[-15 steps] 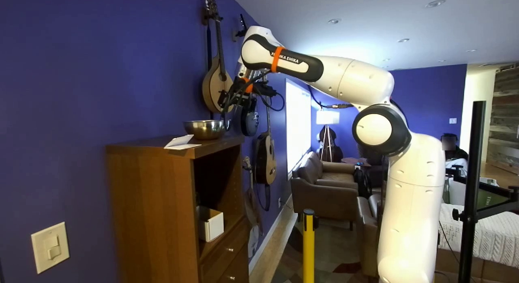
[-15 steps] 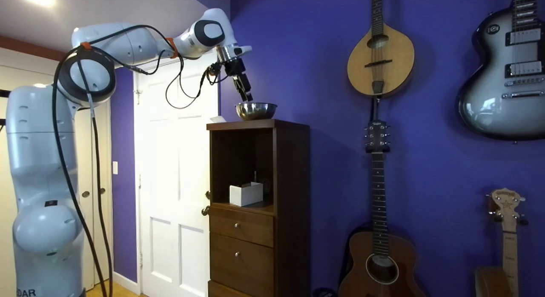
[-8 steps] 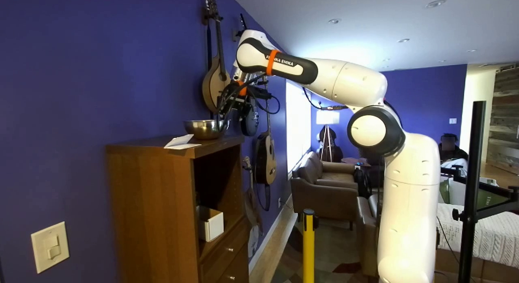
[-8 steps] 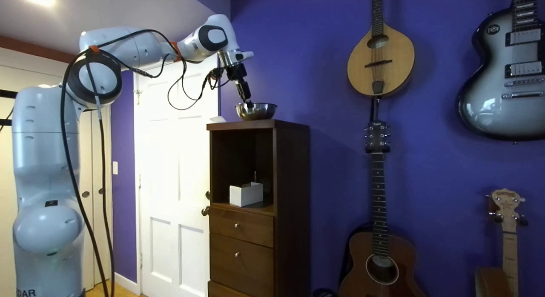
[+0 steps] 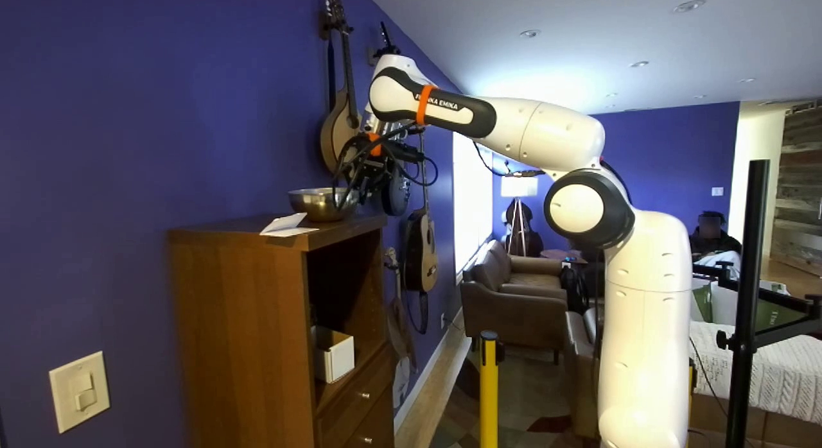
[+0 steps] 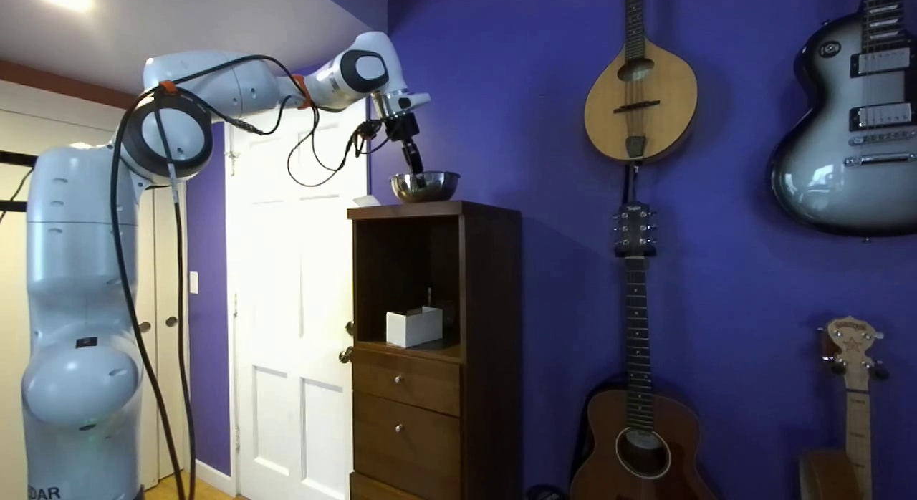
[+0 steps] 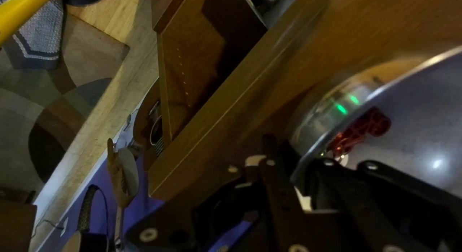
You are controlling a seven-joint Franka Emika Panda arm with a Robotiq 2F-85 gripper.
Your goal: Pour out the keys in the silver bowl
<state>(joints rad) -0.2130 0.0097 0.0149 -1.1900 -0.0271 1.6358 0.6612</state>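
The silver bowl (image 6: pixel 437 188) stands on top of the brown cabinet and shows in both exterior views. In the wrist view its bare inner wall (image 7: pixel 429 147) fills the right side. Inside it, near the rim, lie keys (image 7: pixel 361 131) on something red and lumpy; their metal end is partly covered by a finger. My gripper (image 7: pixel 297 169) is shut on the bowl's near rim, one finger inside the wall and the other outside. From above, the gripper (image 6: pixel 418 176) slants down onto that rim.
The wooden cabinet (image 5: pixel 237 294) has an open shelf with a white box (image 6: pixel 414 327). A folded white card (image 5: pixel 289 226) lies on its top beside the bowl. The purple wall is close behind, with a mandolin (image 6: pixel 641 102) and other guitars hanging from it.
The arm has come down and forward to the bowl. The jaws have gone from open to shut on its rim, and the bowl has shifted slightly sideways.
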